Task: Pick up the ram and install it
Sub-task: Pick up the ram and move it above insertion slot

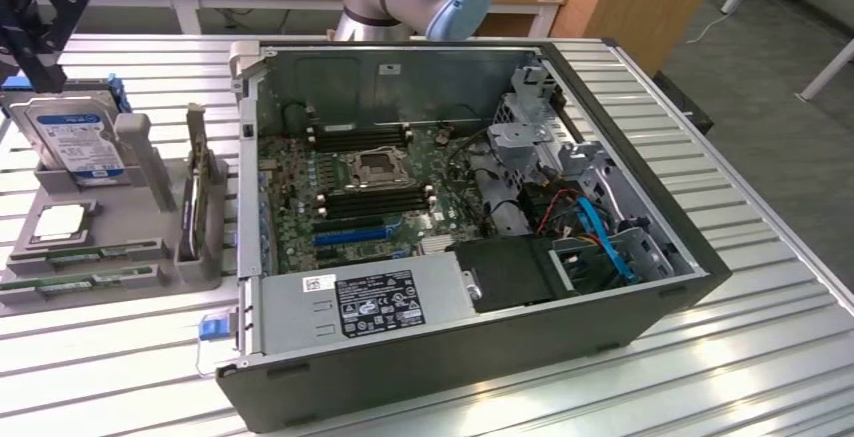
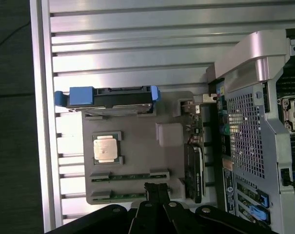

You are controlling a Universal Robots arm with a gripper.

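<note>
Two ram sticks, thin green boards, lie side by side in slots at the front of a grey holder (image 1: 147, 172); one ram stick (image 1: 83, 255) lies just behind the other ram stick (image 1: 80, 282). In the wrist view the same pair appears as a ram stick (image 2: 130, 176) and a ram stick (image 2: 127, 195). My black gripper (image 1: 40, 67) hangs high above the holder at the exterior view's far left. Its fingers (image 2: 152, 191) are together over the end of the sticks, shut with nothing held.
The holder also carries a blue-labelled hard drive (image 1: 78, 137), a square silver CPU (image 1: 60, 222) and an upright card (image 1: 200, 207). An open PC case (image 1: 667, 292) sits at the exterior view's right of the holder, its motherboard slots (image 1: 380, 199) exposed. Everything rests on a ribbed aluminium table (image 1: 747, 357).
</note>
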